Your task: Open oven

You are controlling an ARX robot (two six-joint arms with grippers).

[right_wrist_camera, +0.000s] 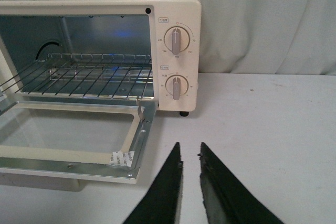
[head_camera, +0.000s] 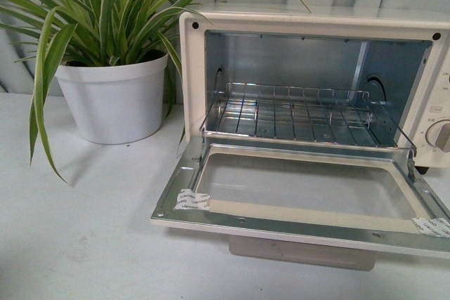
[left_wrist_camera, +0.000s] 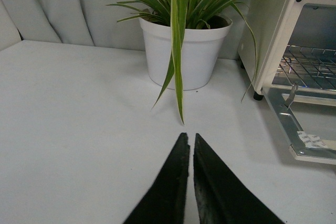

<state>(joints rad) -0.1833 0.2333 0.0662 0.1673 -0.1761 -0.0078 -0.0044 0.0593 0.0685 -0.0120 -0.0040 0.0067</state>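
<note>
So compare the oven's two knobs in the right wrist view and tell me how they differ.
The upper knob sits just below the oven's top edge; the lower knob sits nearer the oven's foot. The upper knob has a small printed label above its dial; the lower knob shows one too. Both are round, cream, with a raised grip bar standing about upright, ringed by print too small to read.

No legible text on oven [head_camera: 309,26]
</note>
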